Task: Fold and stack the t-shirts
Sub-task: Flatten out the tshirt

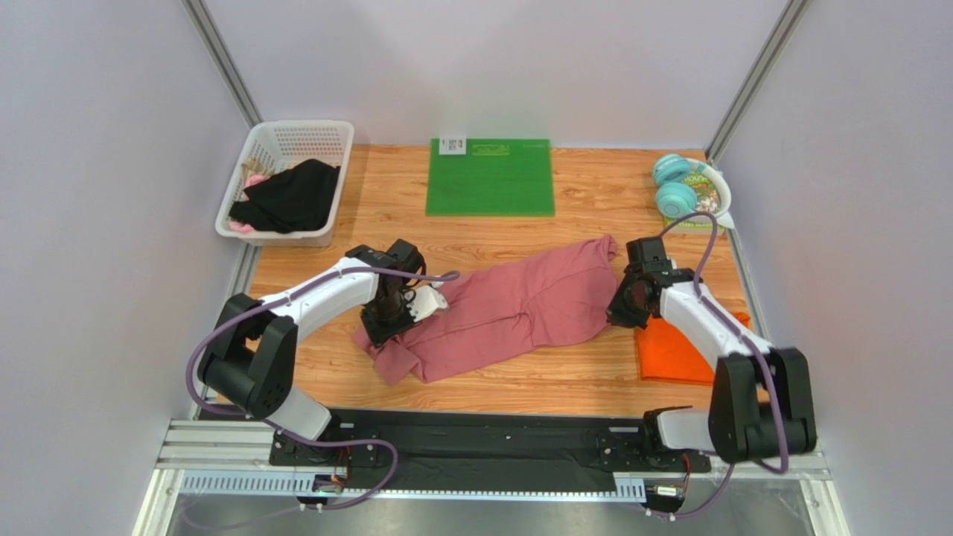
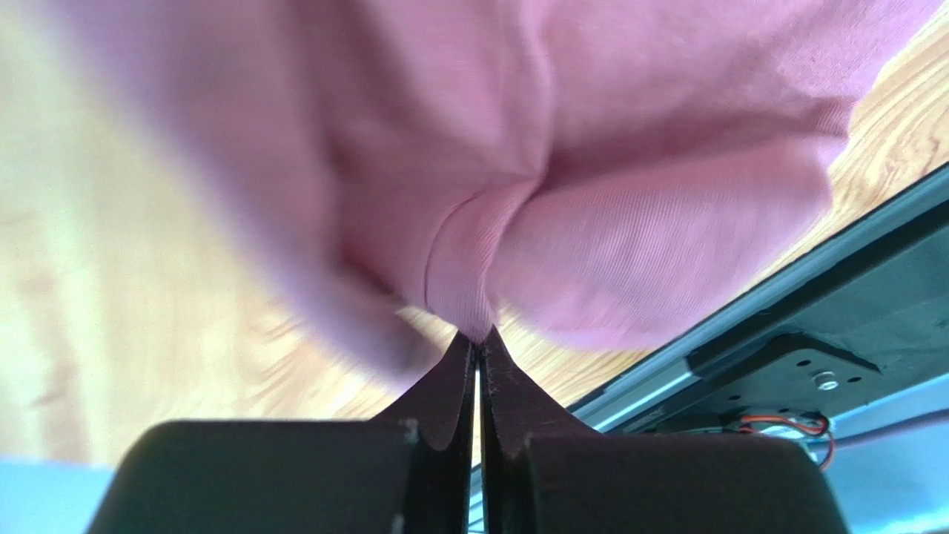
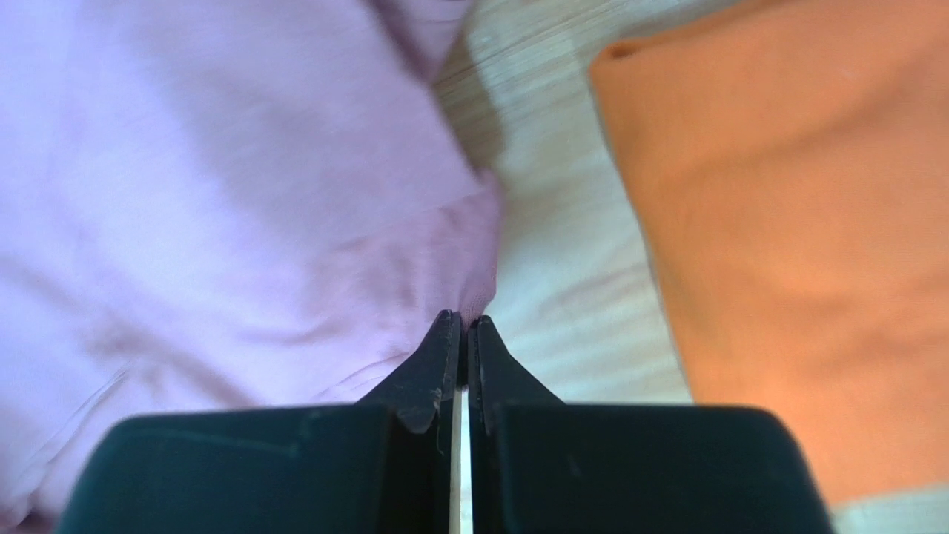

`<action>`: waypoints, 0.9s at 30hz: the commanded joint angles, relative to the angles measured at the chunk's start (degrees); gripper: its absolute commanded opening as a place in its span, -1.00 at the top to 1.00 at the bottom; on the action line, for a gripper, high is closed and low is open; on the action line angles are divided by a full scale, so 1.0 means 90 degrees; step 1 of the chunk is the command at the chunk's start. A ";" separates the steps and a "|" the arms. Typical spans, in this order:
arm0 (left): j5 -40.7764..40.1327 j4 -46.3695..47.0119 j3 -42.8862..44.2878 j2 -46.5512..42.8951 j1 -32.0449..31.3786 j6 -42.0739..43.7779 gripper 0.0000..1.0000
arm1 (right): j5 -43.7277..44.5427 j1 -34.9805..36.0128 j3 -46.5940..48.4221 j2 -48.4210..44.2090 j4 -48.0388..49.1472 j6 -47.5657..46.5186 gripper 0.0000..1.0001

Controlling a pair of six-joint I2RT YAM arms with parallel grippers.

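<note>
**Q:** Any containers?
**A:** 1 white basket (image 1: 263, 143) at the far left corner, holding black cloth (image 1: 289, 198) over something pink.
**Q:** The 2 arms?
**A:** Both reach inward, bent low. The left gripper (image 2: 477, 343) pinches the pink shirt (image 1: 526, 302) at its left end. The right gripper (image 3: 462, 323) is closed on its right edge. The orange shirt (image 1: 669, 355) lies folded beside the right arm.

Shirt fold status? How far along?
Done: the orange shirt lies folded flat at the near right. In hand: the pink shirt lies stretched out, not yet folded, with the left end effector and right end effector each shut on an end of it. Left: fold it and stack the two. The dark cloth in the basket may follow.
</note>
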 commanded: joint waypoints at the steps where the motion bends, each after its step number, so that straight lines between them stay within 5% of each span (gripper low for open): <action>1: -0.0504 -0.0013 0.1071 -0.0769 0.0069 -0.0234 1.00 | -0.0105 0.0023 0.0812 -0.1630 -0.0797 -0.0002 1.00; 8: -0.1052 -0.0589 0.2742 -0.1296 0.0089 -0.0625 1.00 | -0.0105 0.0033 0.2123 -0.3000 -0.2174 -0.0070 1.00; 19: -0.2252 -0.0316 0.2723 -0.2312 0.0089 -0.0362 1.00 | -0.0583 0.0042 0.3596 -0.3998 -0.2888 -0.0099 1.00; 27: -0.3425 0.0074 0.4714 -0.3161 0.0128 -0.0284 1.00 | -0.0984 0.0042 0.5647 -0.4418 -0.2928 -0.0685 1.00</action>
